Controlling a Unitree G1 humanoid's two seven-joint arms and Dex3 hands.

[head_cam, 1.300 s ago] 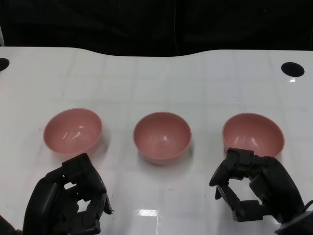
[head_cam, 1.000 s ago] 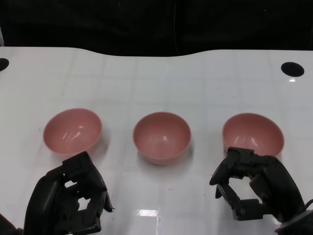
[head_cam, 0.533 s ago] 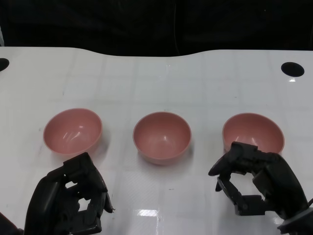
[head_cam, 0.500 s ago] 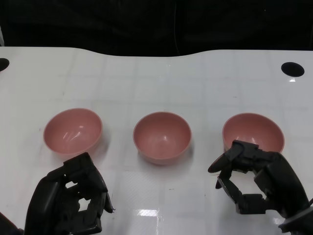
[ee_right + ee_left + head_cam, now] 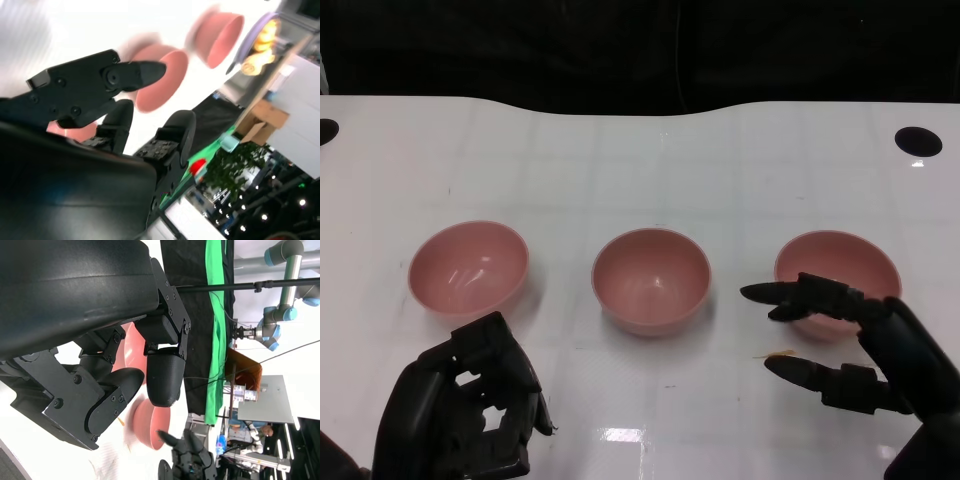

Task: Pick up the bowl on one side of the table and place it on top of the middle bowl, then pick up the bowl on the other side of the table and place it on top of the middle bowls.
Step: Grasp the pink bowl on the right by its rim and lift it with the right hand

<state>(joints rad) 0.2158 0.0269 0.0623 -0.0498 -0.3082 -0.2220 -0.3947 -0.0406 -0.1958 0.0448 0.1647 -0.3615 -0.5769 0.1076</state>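
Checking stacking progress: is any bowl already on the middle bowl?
No, the middle bowl sits alone, the side bowls apart.

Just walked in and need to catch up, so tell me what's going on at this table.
A humanoid robot faces three pink bowls in a row on a white table, none stacked yet. Its right hand is open, fingers spread, right beside the right bowl, apparently about to grasp it. The left hand sits curled and empty near the left bowl. The middle bowl is untouched.
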